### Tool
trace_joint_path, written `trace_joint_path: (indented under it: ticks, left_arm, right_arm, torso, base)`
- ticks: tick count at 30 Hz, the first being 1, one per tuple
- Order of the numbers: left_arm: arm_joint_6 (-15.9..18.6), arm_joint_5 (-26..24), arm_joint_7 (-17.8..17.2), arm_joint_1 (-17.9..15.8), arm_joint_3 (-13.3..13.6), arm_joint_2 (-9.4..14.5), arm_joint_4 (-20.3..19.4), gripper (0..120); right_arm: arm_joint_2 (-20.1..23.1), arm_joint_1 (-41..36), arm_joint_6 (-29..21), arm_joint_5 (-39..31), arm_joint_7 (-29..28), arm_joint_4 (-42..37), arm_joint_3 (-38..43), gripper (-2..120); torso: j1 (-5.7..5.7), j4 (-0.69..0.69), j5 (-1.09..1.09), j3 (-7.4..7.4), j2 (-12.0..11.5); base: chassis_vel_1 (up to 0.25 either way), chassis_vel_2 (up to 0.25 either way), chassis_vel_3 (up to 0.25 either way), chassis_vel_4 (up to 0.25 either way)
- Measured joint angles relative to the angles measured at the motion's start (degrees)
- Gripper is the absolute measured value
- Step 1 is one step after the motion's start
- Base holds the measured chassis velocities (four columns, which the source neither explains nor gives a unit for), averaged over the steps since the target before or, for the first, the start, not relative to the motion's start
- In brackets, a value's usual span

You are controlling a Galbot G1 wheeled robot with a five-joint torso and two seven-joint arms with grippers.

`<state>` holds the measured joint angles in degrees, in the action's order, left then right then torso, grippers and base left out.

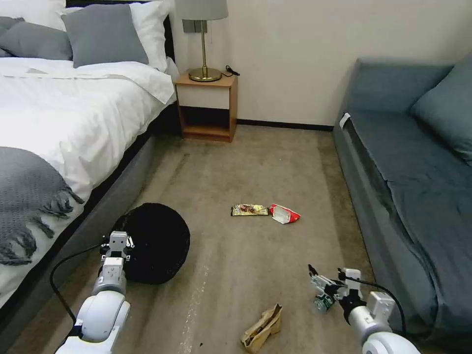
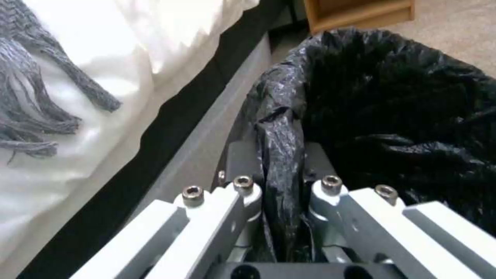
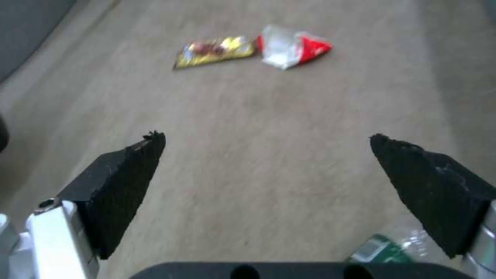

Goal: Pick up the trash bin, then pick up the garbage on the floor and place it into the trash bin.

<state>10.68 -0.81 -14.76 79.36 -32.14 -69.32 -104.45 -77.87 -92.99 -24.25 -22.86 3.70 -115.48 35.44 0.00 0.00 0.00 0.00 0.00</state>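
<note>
Head view: left hand (image 1: 117, 244) clamped on the left rim of the trash bin (image 1: 157, 241), close beside the bed (image 1: 73, 113) along the floor's left edge. Left wrist view: fingers (image 2: 243, 186) pinched shut over a fold of black liner at the bin's (image 2: 393, 100) rim. Right hand (image 1: 322, 287) low over the carpeted floor (image 1: 246, 167), near the sofa (image 1: 418, 172) on the floor's right side, spread wide and gripping nothing; in the right wrist view, black pads (image 3: 124, 174) well apart with bare floor between. Clear bottle (image 1: 323, 303) with green label lying just under that hand, at the wrist view's edge (image 3: 387, 250). Tan paper bag (image 1: 263, 328) toward the near edge of the floor, mid-width. Yellow-brown snack wrapper (image 1: 250, 210) and red-and-white packet (image 1: 284, 214) touching end to end mid-floor, well apart from both hands.
</note>
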Motion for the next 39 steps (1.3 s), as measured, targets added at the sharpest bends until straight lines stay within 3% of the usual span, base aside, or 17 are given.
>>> trace_joint_path:
  ticks: [6, 12, 21, 39]
  left_arm:
    - [-0.39, 0.7, 1.16, -0.38, 0.12, -0.62, -0.2, 7]
    - [0.12, 0.93, 1.7, -2.4, 2.47, -0.69, -0.26, 7]
    - [-0.32, 1.96, 5.22, -2.5, 2.29, -0.49, -0.45, 7]
    - [-0.8, 2.56, 5.71, -1.73, 1.63, -1.29, -0.65, 7]
  right_arm:
    - [2.85, 2.18, -4.08, 0.16, 0.31, 3.16, -5.29, 100]
    - [3.66, 3.3, -6.56, 2.77, 0.09, 7.19, -9.69, 100]
    - [3.72, 5.98, -7.54, 6.76, 0.03, 12.16, -15.8, 100]
    - [2.39, 8.99, -7.14, 12.03, -0.21, 21.34, -20.5, 100]
  torso:
    - [0.0, 0.01, 0.01, 0.0, 0.0]
    - [0.0, -0.02, 0.0, 0.0, 0.0]
    - [0.0, 0.0, 0.0, 0.0, 0.0]
    - [0.0, 0.0, 0.0, 0.0, 0.0]
  base:
    - [0.0, 0.0, 0.0, 0.0]
    - [0.0, 0.0, 0.0, 0.0]
    - [0.0, 0.0, 0.0, 0.0]
    - [0.0, 0.0, 0.0, 0.0]
